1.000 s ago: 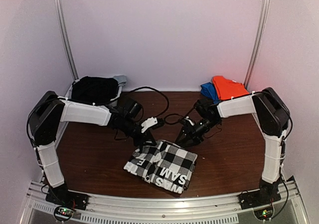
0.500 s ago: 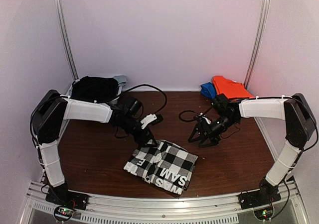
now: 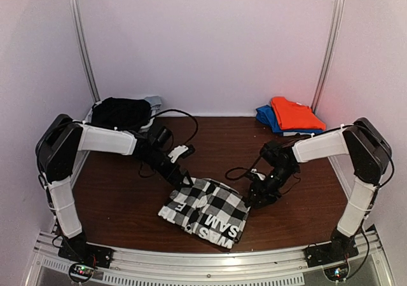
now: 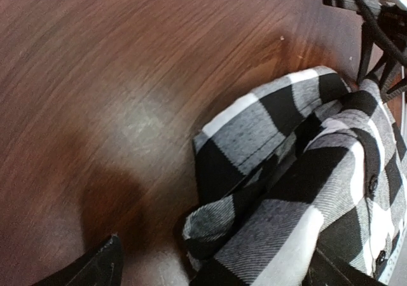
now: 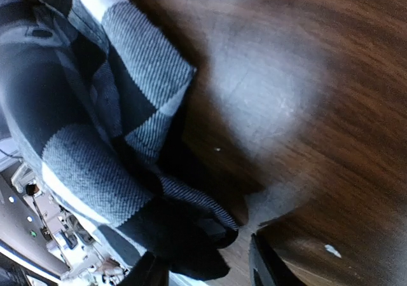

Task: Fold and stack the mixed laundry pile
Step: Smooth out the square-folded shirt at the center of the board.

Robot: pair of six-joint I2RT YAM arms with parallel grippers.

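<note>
The black-and-white checked shirt (image 3: 206,213) lies crumpled on the brown table near the front middle. My left gripper (image 3: 184,179) hovers at its far left corner, open wide. In the left wrist view the checked shirt (image 4: 299,190) fills only part of the space between the left fingertips (image 4: 102,264). My right gripper (image 3: 255,196) is low at the shirt's right edge. Its jaws stand open, astride a dark folded edge of the checked shirt (image 5: 191,235), which touches one finger only. The orange-red garment (image 3: 292,113) lies folded at the back right. The black garment (image 3: 119,113) is heaped at the back left.
A blue folded cloth (image 3: 264,115) lies under the orange-red one. Black cables (image 3: 238,171) trail over the table between the two arms. Metal posts (image 3: 81,44) rise at both back corners and white walls close in the table.
The left gripper let go and opened wide at the shirt's far left corner. The right gripper swung out right, then dropped to the shirt's right edge with its jaws narrowing.
</note>
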